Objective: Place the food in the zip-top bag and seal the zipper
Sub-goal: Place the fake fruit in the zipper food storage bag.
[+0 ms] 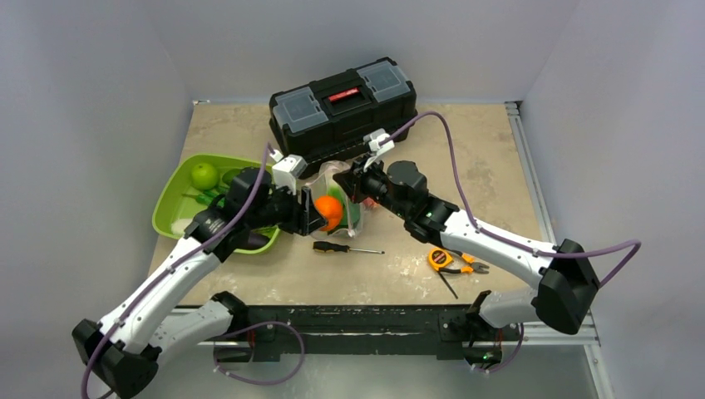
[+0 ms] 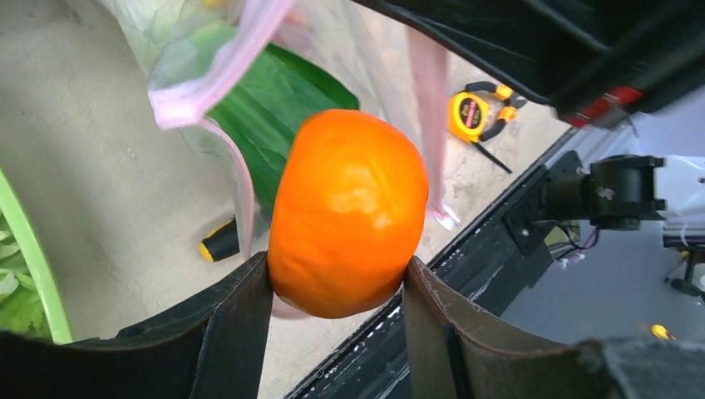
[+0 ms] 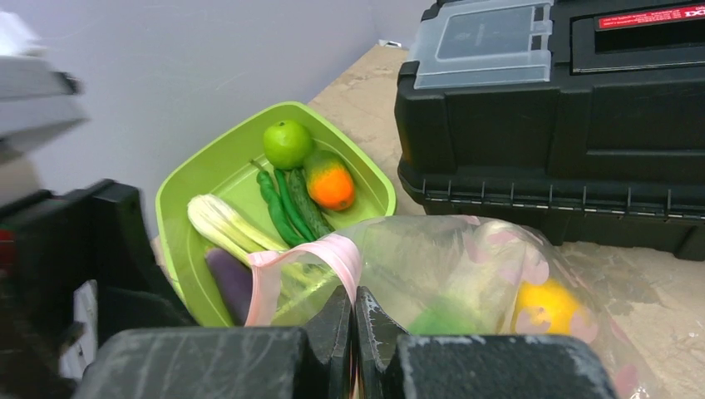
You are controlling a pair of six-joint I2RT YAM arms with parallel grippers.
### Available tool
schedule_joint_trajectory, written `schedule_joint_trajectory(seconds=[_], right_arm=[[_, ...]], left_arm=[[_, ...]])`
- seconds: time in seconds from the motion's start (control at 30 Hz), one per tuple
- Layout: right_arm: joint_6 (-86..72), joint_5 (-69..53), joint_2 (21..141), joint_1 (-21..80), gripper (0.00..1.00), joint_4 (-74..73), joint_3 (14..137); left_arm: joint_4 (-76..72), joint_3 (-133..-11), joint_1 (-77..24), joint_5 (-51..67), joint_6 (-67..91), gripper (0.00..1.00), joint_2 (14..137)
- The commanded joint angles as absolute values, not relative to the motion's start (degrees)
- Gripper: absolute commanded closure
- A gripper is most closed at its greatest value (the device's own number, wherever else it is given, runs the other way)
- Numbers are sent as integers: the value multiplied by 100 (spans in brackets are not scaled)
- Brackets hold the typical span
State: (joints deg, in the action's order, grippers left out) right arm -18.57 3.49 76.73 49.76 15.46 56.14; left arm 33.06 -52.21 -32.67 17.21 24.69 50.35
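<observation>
**Left tool** (image 2: 337,278): clenched on the orange fruit (image 2: 347,212), one pad on each flank; the grip looks square and secure.

**Right tool** (image 3: 353,306): clamped on the rim of the zip-top bag (image 3: 453,270), pinching the pink zipper (image 3: 309,256) and holding that lip off the desk (image 1: 465,150).

**Bag:** it stands between the two tools, in front of the black toolbox (image 3: 582,108); through the film I see a green leafy piece (image 3: 445,320) and a yellow piece (image 3: 544,307) inside.

**Tray:** a green apple (image 3: 288,143) and other items lie in the lime tray (image 3: 179,187) on my left.

**Step in hand, as I judge it:** passing the orange fruit through the bag's mouth. In the left wrist view the fruit sits right at the pink lips, a strip on either side of it; I cannot tell whether it has cleared the opening.

**Recommendations:**
- I advance the left tool slowly along the bag's axis.
- I hold the right tool high so the mouth gapes.
- I let go only once the fruit is fully past the zipper.

**Risk noted:** the near lip may fold inward or snag on a finger.
</observation>
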Motion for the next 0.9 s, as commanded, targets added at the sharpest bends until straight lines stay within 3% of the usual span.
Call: schedule_joint_trajectory(seconds=[0.0,0.3,0.77,0.87], right_arm=[[-1835,182,7367,4956,100,2079,5680],[-2121,-392,7162,4957,100,2409,5567],[-2154,-322,7150,4957,100,2492,5485],[-2123,-308,7146,4955,100,2474,5471]], left_arm=[[3334,-5608,-3361,1310,2567,78,5550],[2793,-6151,-3389,1467,3267,65,6407],[2669,-6189,-3385,1762,3374,33,6794],[2675,-6188,-3389,1737,3367,12,6716]])
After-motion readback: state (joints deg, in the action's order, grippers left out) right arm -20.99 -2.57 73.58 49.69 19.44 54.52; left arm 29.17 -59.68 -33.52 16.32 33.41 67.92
